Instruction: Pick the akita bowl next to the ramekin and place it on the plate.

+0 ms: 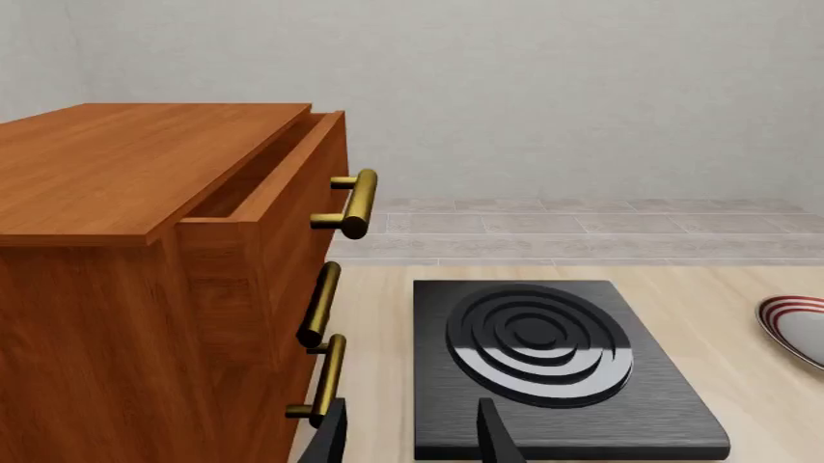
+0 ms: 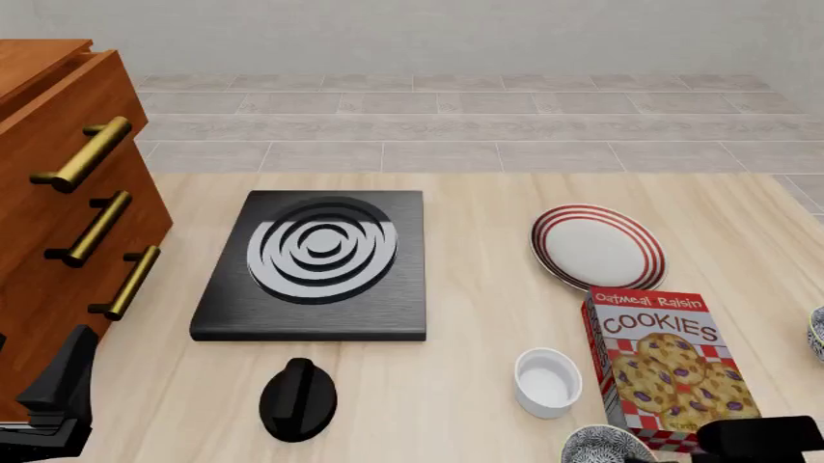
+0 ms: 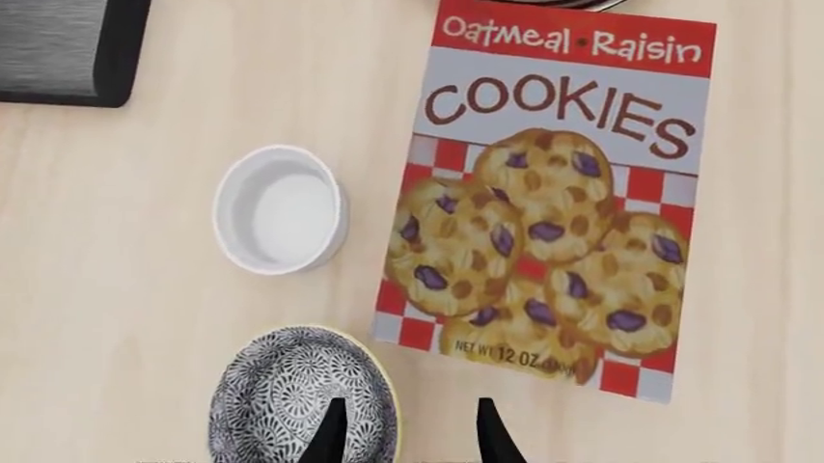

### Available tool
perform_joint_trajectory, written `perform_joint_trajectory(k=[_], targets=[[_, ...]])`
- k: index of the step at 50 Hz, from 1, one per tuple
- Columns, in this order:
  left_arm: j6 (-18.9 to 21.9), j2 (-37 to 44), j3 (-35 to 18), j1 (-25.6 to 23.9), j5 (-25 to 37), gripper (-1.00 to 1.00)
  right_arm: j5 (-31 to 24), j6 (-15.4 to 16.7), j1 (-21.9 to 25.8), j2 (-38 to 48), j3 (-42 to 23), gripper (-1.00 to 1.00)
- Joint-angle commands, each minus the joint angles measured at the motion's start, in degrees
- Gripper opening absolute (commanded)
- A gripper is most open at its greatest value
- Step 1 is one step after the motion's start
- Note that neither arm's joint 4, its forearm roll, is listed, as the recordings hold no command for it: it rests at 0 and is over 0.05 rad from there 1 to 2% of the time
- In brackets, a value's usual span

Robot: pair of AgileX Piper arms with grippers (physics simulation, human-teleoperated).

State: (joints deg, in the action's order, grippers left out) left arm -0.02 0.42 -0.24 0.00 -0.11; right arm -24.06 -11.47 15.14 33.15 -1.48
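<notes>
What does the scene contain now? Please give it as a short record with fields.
bowl: akita bowl near the front table edge, beside the ramekin
plate: plate behind the cookie box, nothing on it
right gripper: right gripper open, above the bowl's rim
left gripper: left gripper open, near the drawer cabinet
other: stove burner

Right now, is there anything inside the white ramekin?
The ramekin looks empty: the right wrist view looks straight down onto its bare white bottom. Nothing covers it, and the akita bowl sits apart from it.
</notes>
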Motion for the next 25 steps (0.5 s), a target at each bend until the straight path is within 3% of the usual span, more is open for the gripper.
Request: perform_joint_trajectory(k=[1, 17, 25], targets=[[0.00, -0.01, 0.00, 0.01, 0.00, 1.00, -0.60, -0.47, 0.02, -0.96, 1.03, 1.00], [0.00, 0.00, 0.00, 0.01, 0.00, 1.00, -0.03, -0.59, 0.45, -0.09, 1.15, 1.00], [0.01, 0.00, 0.00, 0.01, 0.00, 1.00, 2.88, -1.18, 1.11, 2.95, 1.35, 1.00]])
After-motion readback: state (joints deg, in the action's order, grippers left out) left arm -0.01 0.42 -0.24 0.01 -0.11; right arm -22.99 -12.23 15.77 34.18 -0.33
